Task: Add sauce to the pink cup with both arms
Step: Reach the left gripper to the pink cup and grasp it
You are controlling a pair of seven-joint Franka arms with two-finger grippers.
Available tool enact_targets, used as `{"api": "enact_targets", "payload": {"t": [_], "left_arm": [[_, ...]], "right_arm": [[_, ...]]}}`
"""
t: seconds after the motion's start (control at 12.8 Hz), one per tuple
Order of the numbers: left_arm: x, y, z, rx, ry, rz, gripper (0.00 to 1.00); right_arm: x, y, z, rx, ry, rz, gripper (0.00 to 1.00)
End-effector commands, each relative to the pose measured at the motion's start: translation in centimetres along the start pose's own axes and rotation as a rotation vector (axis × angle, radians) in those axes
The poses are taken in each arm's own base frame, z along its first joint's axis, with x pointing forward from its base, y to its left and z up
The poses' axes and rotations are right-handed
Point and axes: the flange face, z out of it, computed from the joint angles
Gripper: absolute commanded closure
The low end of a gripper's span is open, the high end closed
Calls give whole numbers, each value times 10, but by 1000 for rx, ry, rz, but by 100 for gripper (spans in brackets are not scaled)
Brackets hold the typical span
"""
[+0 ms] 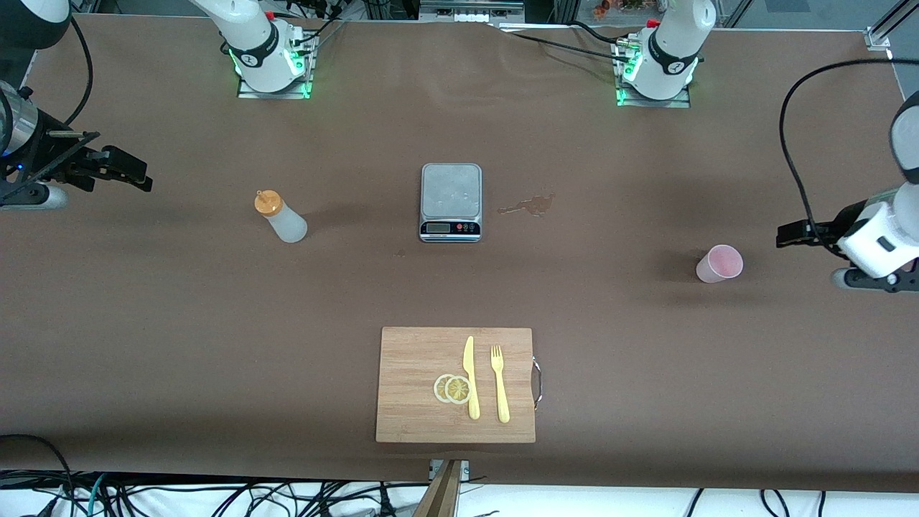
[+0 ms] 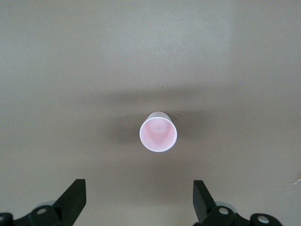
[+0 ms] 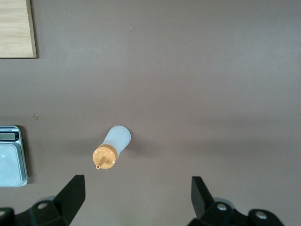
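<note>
Sauce (image 3: 112, 149) – right wrist view; pink cup (image 2: 158, 132) – left.

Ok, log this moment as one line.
left gripper open, above pink cup | right gripper open, above sauce | nothing held

A kitchen scale (image 1: 450, 202) sits mid-counter between the sauce bottle (image 1: 281, 217) and pink cup (image 1: 719, 263), with a cutting board (image 1: 416, 384) nearer the camera.

Scale (image 1: 450, 202) mid-table — cutting board (image 1: 416, 402) with lemon slices (image 1: 453, 388), knife (image 1: 470, 377), fork (image 1: 500, 384).
</note>
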Motion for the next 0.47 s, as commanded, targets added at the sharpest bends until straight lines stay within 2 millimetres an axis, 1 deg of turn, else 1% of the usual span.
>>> {"api": "enact_targets", "payload": {"t": [0.0,0.08,0.16,0.31,0.39], "left_arm": [[-5,-17,38,15,27,59,0],[-8,-27,55,6,37,63,0],[-8,-32,75,4,49,77,0],[-7,-39,115,-43,65,41,2],[-6,-39,133,-57,68,31,4]], "right_arm": [[0,2,-3,-6,-3,-3,0],[2,2,-1,-7,-7,-3,0],[2,2,-1,-7,-6,-3,0],[2,2,-2,-7,-6,-3,0],[2,2,-2,-5,-6,-3,0]]}}
